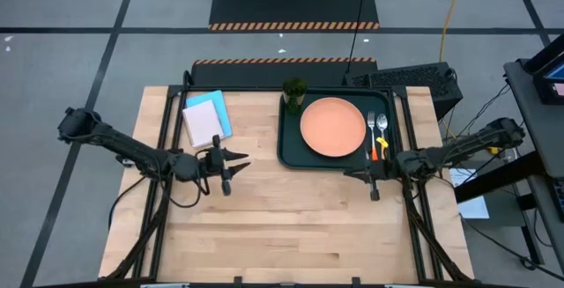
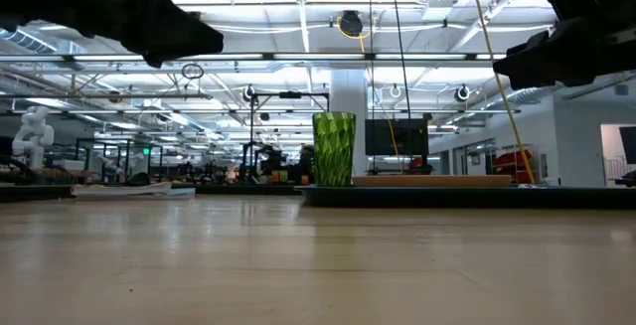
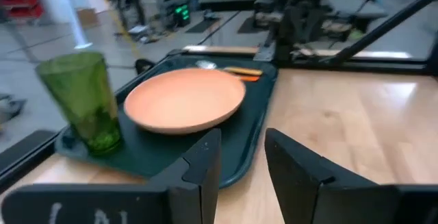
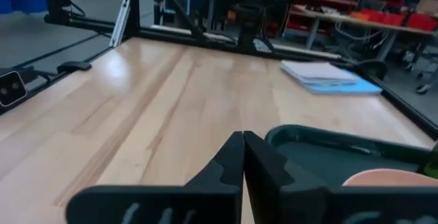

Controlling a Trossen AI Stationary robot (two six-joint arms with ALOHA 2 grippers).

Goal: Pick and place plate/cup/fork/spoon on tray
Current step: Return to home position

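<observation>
The right gripper [image 1: 359,174] is the first thing we look at: it hangs over bare wood just off the near right corner of the tray [image 1: 288,151], its two fingers [image 4: 233,157] pressed together with nothing between them. Across the table we find the left gripper [image 1: 240,168], also above the bare tabletop, left of the tray, its fingers [image 3: 204,159] parted by a clear gap and holding nothing. Between and beyond them lies the dark tray, and on it we see all the tableware: the salmon-orange plate [image 1: 332,127] in the middle, the green cup [image 1: 294,91] upright in the far left corner (upright in the low view as well), and the fork [image 1: 372,136] and spoon [image 1: 382,133] lying side by side along the right edge, orange and yellow handles toward the near side. Farther left on the wooden table [image 1: 264,226], we note a light blue-and-white notepad [image 1: 207,119], apart from the tray.
</observation>
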